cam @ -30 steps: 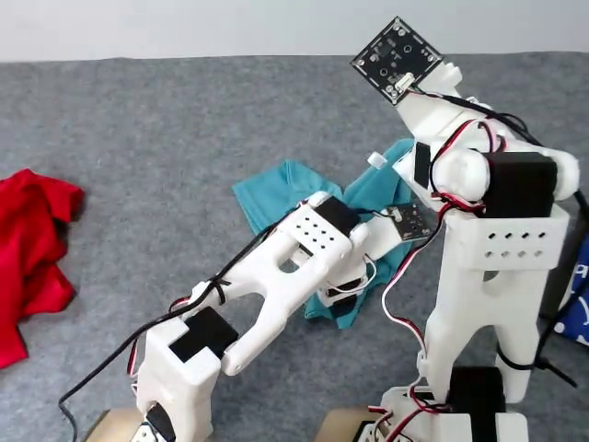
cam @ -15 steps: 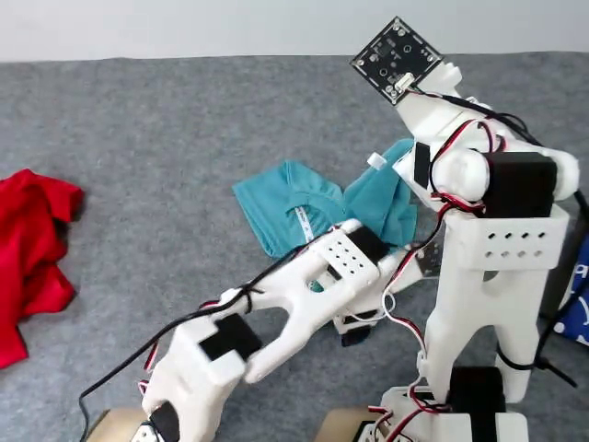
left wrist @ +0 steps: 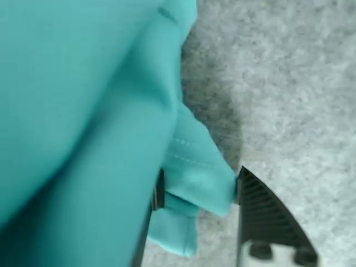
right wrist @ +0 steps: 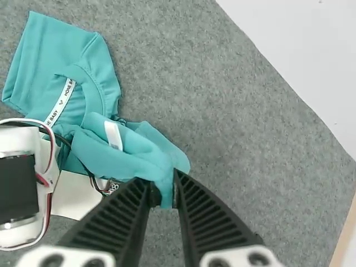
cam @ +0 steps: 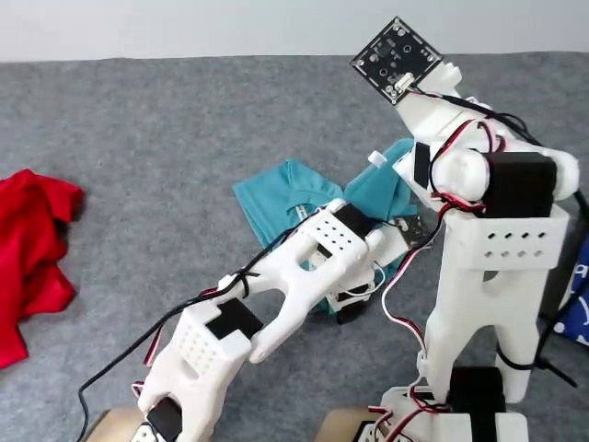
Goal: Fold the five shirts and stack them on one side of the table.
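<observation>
Step in hand looked like a two-point fold or spread of the teal shirt, which sat mid-table, rumpled and collar up.

Doing it well, my read:
- Both pinches needed to hold and both arms needed to move together. A lone pull would have dragged the cloth into a heap.
- Left bite would be shallow, right at the hem, so there was a slip risk. Light tension only, no jerks.
- Right side held a bunched wad, not one clean layer. The fold would likely have landed lumpy unless the cloth was drawn taut before laying down.
- Lay the lifted part over the flat part, edges lined up, and only then let go.
- Nothing looked folded or stacked yet. The red shirt lay crumpled well apart at the table's left edge, and a blue cloth showed at the right edge.

Grippers:
- Left gripper was open, with a small hem fold of the shirt loose between the jaws, close over the table.
- Right gripper was nearly shut, its jaws squeezing a gathered edge next to the label.

Pose:
- Left arm lay low and stretched forward from the near edge towards the table centre, wrist down by the shirt's near side.
- Right arm stood tall and upright at the right, wrist high above the shirt, gripper pointing down, with its pinched edge apparently raised off the table.
</observation>
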Controlling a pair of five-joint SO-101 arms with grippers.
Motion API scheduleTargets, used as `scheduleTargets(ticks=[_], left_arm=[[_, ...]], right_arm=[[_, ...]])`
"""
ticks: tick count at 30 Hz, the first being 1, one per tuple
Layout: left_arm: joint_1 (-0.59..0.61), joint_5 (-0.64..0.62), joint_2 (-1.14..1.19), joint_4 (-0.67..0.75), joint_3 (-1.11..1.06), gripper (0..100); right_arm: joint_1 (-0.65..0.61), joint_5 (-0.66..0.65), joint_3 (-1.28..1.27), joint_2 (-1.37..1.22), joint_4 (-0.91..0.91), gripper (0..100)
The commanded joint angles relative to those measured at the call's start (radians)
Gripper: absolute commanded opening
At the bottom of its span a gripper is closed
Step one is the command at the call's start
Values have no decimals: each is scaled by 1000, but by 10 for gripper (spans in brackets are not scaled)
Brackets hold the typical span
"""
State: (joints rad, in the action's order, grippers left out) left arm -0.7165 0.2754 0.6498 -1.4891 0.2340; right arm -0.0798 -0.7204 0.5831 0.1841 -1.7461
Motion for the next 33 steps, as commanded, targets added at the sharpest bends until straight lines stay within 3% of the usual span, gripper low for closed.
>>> scheduleTargets(ticks=[1,6,11,16,26,33], left_arm=[[6,0,6,-20,47,212],[6,0,78,-63,134,137],[9,0,149,-146,272,0],[12,-5,130,-267,440,2],[212,-9,-212,-265,449,2],[310,-158,-476,-265,450,2]], right_arm=[[-2,-3,8,2,-5,9],[-2,-3,8,2,-5,9],[-2,-3,8,4,-5,9],[1,-3,8,12,-5,9],[67,-2,15,16,-22,9],[65,-2,15,41,-5,9]])
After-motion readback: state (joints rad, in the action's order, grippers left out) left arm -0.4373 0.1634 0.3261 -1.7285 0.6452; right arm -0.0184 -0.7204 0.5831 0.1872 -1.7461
